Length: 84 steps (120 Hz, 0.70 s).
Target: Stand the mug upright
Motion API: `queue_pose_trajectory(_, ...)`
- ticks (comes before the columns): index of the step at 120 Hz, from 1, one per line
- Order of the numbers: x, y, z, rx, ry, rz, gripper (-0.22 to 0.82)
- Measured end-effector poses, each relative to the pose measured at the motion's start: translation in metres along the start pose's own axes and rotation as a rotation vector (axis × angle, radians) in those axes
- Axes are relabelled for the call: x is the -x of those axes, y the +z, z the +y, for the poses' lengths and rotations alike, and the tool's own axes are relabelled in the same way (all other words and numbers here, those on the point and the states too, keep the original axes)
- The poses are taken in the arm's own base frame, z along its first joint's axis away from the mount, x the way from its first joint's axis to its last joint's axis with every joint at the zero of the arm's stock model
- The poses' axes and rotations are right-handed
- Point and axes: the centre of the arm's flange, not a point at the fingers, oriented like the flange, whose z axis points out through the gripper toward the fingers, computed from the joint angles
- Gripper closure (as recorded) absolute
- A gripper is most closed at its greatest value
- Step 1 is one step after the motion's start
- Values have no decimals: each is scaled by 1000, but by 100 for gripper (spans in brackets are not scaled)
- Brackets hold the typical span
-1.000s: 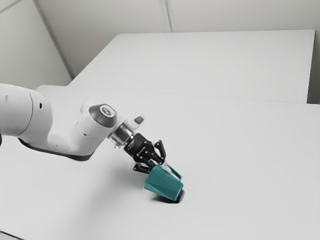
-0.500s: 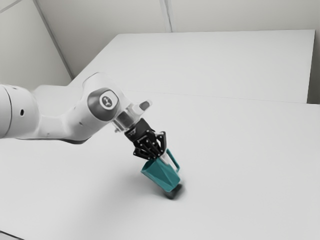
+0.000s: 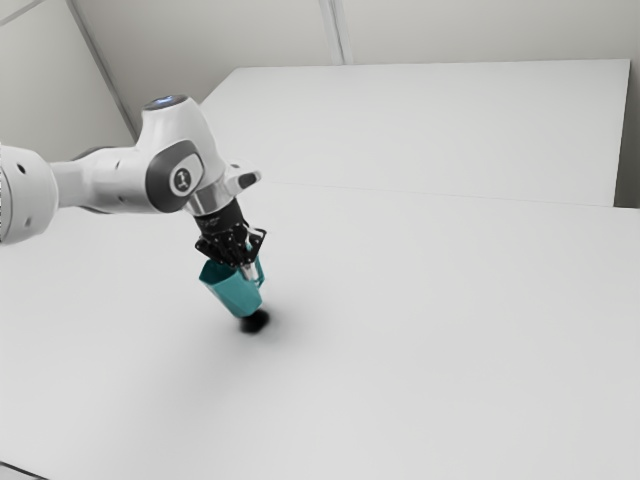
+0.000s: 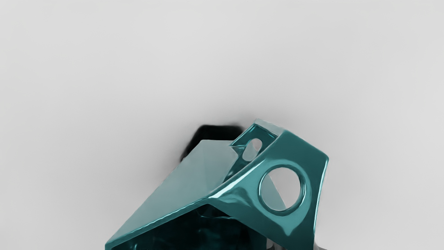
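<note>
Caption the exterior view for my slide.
The claw grips a teal mug, tilted, its handle toward the exterior view's right.

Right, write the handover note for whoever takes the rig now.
End effector: shut on the mug by its wall.
Mug: tilted over the table, mouth up and leaning toward the exterior view's left; can't tell whether its base touches.
Done: mug gripped.
Left: straighten it, stand it on its base, release, back off.
</note>
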Motion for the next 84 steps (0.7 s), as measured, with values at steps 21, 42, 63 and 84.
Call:
queue_pose_trajectory(21, -7, 20, 16, -51, 45, -9, 79)
queue_pose_trajectory(42, -12, 41, 14, -70, 44, -20, 79)
queue_pose_trajectory(63, -16, 51, 8, -78, 30, -24, 78)
queue_pose_trajectory(84, -14, 52, 8, -76, 26, -27, 44)
